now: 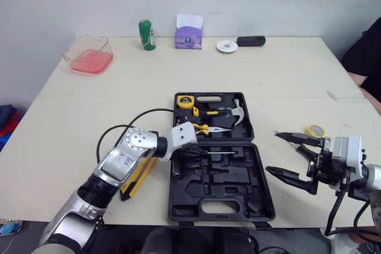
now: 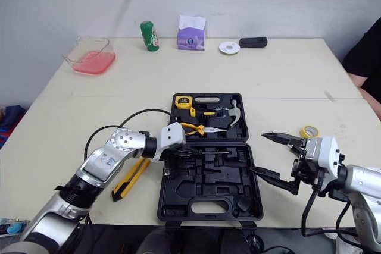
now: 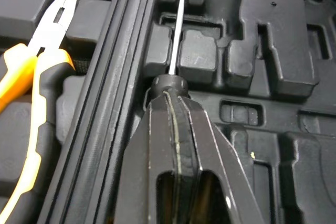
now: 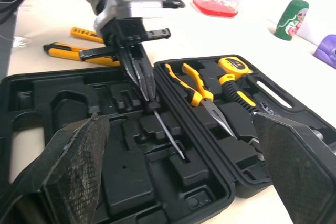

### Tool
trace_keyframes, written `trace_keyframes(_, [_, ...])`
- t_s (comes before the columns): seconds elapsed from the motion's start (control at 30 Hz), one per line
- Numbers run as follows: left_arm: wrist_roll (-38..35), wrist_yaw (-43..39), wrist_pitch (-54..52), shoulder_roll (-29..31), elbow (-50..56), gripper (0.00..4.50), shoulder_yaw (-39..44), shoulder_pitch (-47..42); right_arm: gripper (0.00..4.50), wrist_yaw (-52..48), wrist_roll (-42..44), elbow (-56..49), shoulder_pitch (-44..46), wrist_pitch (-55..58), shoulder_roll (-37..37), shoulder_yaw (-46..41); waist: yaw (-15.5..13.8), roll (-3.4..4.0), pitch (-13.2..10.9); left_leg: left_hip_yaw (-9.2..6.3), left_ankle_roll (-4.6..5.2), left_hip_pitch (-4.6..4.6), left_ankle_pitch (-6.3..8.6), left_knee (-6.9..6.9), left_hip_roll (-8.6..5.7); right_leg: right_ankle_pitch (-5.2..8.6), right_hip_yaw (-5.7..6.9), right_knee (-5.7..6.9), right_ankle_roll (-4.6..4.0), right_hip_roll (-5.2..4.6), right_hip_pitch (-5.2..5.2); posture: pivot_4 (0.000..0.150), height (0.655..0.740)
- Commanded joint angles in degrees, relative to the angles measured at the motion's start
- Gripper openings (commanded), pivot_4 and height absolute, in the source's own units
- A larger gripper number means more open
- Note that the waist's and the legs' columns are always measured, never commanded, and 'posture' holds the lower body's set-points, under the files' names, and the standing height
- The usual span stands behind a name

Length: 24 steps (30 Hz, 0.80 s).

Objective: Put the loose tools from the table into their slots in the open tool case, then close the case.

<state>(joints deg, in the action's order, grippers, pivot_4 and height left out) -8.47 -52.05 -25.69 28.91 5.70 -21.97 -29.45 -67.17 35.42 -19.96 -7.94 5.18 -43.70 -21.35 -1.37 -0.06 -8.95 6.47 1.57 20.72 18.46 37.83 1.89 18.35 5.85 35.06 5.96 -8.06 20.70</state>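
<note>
**Head view.** Noted open tool case (image 1: 238, 178) flat at centre of bench (image 1: 286, 81), toward the 6 o'clock edge. Logged in its 12 o'clock half: tape measure (image 1: 186, 100), hammer (image 1: 238, 111), orange-handled needle-nose pliers (image 1: 211, 129). Found left gripper (image 1: 191, 152) over the 6 o'clock half near the hinge, jaws shut at the handle of a screwdriver (image 1: 221, 153), shaft pointing to 3 o'clock across the moulded tray. Spotted yellow utility knife (image 1: 138, 178) loose on the bench at 9 o'clock of the case, partly under the left arm. Placed right gripper (image 1: 272, 153) at 3 o'clock of the case, apart from it, jaws spread wide and empty. Seen small yellow tape roll (image 1: 315, 130) near it, toward 1 o'clock. Along the far 12 o'clock edge: pink-filled container (image 1: 90, 55), green bottle (image 1: 146, 34), purple tissue box (image 1: 189, 32), white disc (image 1: 227, 46), black device (image 1: 250, 41).

**Left wrist view.** Confirmed jaws shut at the black screwdriver handle, not around it, thin shaft along a tray groove, tip at a notch. Fully seated or not: cannot tell. Pliers across the hinge ridge.

**Right wrist view.** Confirmed own pads (image 4: 79, 166) far apart, nothing gripped. Beyond them, left gripper and screwdriver slanting down into the tray.
</note>
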Motion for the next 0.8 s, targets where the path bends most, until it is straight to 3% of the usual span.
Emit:
trace_keyframes(0.03, [-5.4,-3.7,6.8,0.1,1.4,0.03,6.9,0.3,4.5,2.5,2.0,-2.3,0.7,1.1,-0.3,-3.1,0.0,-0.08,-0.2,-0.05,-0.12,0.35,-0.1,0.04,0.0,-0.01,0.06,0.01,0.0,-0.01,0.27,0.15,0.74])
trace_keyframes(0.1, [-7.3,-5.5,9.4,0.8,2.1,0.03,9.2,0.5,4.5,3.1,2.3,-2.4,0.5,1.7,-0.7,-3.8,0.0,-0.09,-0.6,-0.07,-0.31,0.82,-0.26,0.11,-0.05,-0.04,0.1,0.07,0.03,-0.02,0.7,0.15,0.74])
trace_keyframes(0.27, [-14.8,-8.2,13.4,4.7,5.0,0.03,21.5,2.9,4.5,4.1,2.1,1.7,0.1,0.6,-0.7,-8.5,0.1,-0.13,-1.0,0.05,-0.23,0.93,-0.32,0.13,-0.11,-0.07,0.32,-0.03,0.1,0.23,0.75,0.15,0.74])
trace_keyframes(0.37, [-17.5,-8.5,10.2,9.4,7.2,0.94,27.4,7.5,4.5,2.7,0.3,7.0,-0.5,-2.9,-0.6,-12.0,0.2,-0.32,-1.2,0.16,-0.17,0.91,-0.31,0.13,-0.11,-0.14,0.35,-0.07,0.21,0.43,0.75,0.15,0.74])
trace_keyframes(0.6, [-15.3,-5.1,16.6,15.8,3.3,4.28,45.7,24.9,4.5,1.3,-4.0,24.2,-4.7,-16.1,0.6,-21.2,0.2,-0.37,-1.4,0.33,-0.09,0.81,-0.13,0.1,-0.07,-0.18,0.2,-0.1,0.3,0.23,0.8,0.15,0.74])
trace_keyframes(0.7, [-13.6,-3.0,19.2,16.9,-1.4,4.4,54.9,33.0,4.5,2.3,-5.3,33.8,-6.2,-22.4,0.6,-25.4,0.2,-0.33,-1.4,0.32,-0.12,0.81,-0.08,0.08,-0.06,-0.18,0.08,-0.1,0.27,0.07,0.84,0.15,0.74])
trace_keyframes(0.8, [-13.7,-1.6,20.3,16.9,-3.0,4.4,57.9,36.0,4.5,2.3,-5.2,38.2,-6.5,-25.2,0.2,-26.6,0.2,-0.32,-1.4,0.3,-0.02,0.76,0.05,-0.08,-0.08,-0.13,-0.06,-0.14,0.2,-0.04,0.85,0.15,0.74])
